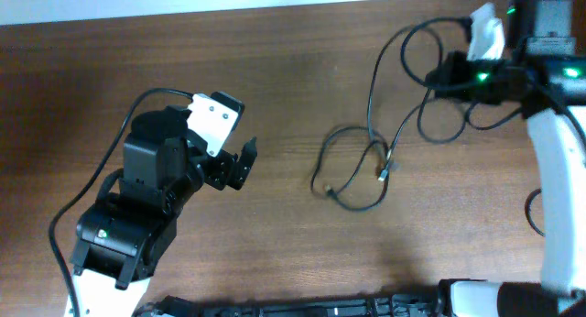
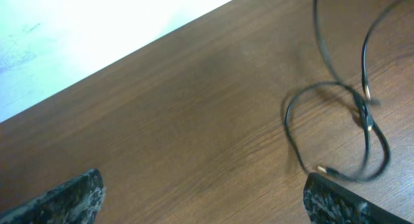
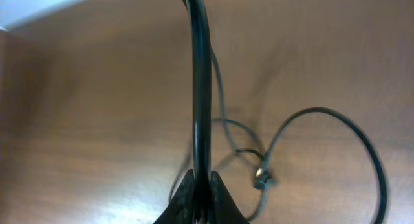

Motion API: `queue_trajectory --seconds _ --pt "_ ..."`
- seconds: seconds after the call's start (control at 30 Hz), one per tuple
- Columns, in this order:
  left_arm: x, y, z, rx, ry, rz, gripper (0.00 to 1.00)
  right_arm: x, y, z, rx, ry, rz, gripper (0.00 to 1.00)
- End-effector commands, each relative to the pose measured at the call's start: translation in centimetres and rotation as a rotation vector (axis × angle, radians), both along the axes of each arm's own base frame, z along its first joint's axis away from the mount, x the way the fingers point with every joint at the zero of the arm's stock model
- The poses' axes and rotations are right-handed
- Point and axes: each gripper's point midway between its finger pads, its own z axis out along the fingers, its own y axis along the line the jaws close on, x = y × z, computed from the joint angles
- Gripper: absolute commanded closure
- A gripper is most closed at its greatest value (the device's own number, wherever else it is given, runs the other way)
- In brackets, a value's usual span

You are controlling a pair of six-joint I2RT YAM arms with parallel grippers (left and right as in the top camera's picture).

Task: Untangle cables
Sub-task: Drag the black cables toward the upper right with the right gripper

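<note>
Pinched in the right gripper [image 3: 202,199], one strand of the cables [image 1: 375,147] runs up off the table [image 1: 275,79] while their knotted loops lie at its middle, light, limp, probably slippery, best taken beside the knot by the spread, empty left gripper [image 1: 243,161].

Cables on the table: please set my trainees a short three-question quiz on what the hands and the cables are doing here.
1. True or false: the left hand grips one of the cables.
2. Which hand is shut on the cables? A) left hand B) right hand C) neither
3. Fill in: the loose loops lie on a brown ____ table.
Key: 1 false; 2 B; 3 wooden.
</note>
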Motion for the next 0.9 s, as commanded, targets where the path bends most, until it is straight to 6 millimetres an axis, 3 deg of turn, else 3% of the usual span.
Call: queue_trajectory --seconds 0.0,0.1,0.17,0.27,0.33,0.5,0.57,0.67,0.87 --pt "0.0 0.0 0.3 0.003 -0.009 -0.011 0.01 -0.9 0.3 7.3 -0.028 -0.220 0.014 0.96" --pt "0.0 0.0 0.2 0.004 -0.009 -0.011 0.01 -1.6 0.3 11.8 -0.041 -0.380 0.013 0.96" --pt "0.0 0.0 0.2 0.004 -0.009 -0.011 0.01 -2.4 0.4 16.0 -0.055 -0.554 0.012 0.96" --pt "0.0 0.0 0.3 0.003 -0.009 -0.011 0.01 -3.1 0.4 18.5 -0.059 -0.654 0.009 0.96" --pt "0.0 0.0 0.2 0.004 -0.009 -0.011 0.01 -3.2 0.4 18.8 -0.060 -0.664 0.009 0.96" --pt "0.0 0.0 0.3 0.003 -0.009 -0.011 0.01 -2.0 0.3 17.2 -0.060 -0.610 0.006 0.96" --pt "0.0 0.0 0.3 0.003 -0.009 -0.011 0.01 -1.3 -0.7 17.0 -0.096 -0.604 -0.042 0.96" --pt "0.0 0.0 0.2 0.004 -0.009 -0.011 0.01 -0.1 -5.0 16.5 -0.250 -0.587 -0.244 0.96" --pt "0.0 0.0 0.3 0.003 -0.009 -0.011 0.01 0.2 -12.7 16.2 -0.528 -0.531 -0.607 0.96"
